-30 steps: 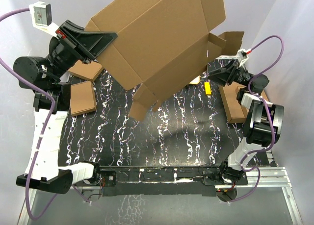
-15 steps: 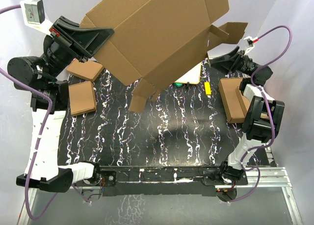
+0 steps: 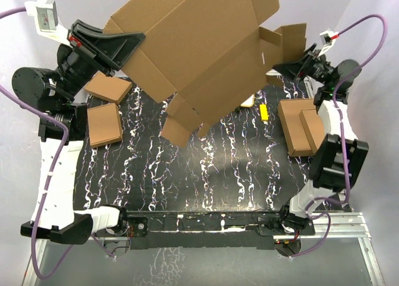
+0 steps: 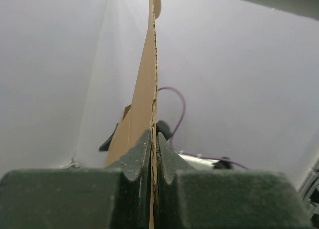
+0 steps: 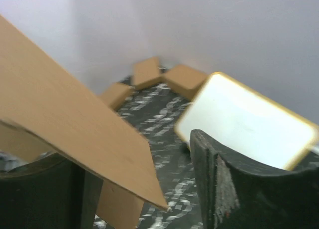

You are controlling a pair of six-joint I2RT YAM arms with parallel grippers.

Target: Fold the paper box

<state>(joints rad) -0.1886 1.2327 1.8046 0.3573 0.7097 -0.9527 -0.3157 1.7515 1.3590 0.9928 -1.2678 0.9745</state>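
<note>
The paper box [image 3: 199,46] is up in the air over the far half of the black marbled counter [image 3: 206,174]. It is a big brown sheet, opened out and tilted, with its lower flaps hanging toward the counter's middle.

The left claw [image 3: 134,44] is clamped on the sheet's left edge. In the left wrist view the two pads are pressed together on the cardboard [image 4: 144,89], which is seen edge-on and rises straight up from between them.

The right claw [image 3: 279,65] sits at the sheet's right side, just beside the upturned side flap. Its fingers [image 5: 234,189] stand well apart. In the right wrist view a corner of the cardboard reaches down into the gap, lying over the left-hand finger. That view is blurred, so I cannot tell whether either finger actually touches the sheet.

On the counter's left side lie two small folded boxes [image 3: 104,124], one beyond the other and slightly apart. On the right side is a stack of brown boxes [image 3: 305,127], a smaller one on top of a larger. Between that stack and the hanging flaps lies a small yellow piece [image 3: 264,112]. Just left of it, the corner of a white-faced board [image 3: 248,101] with a tan frame shows under the sheet.
</note>
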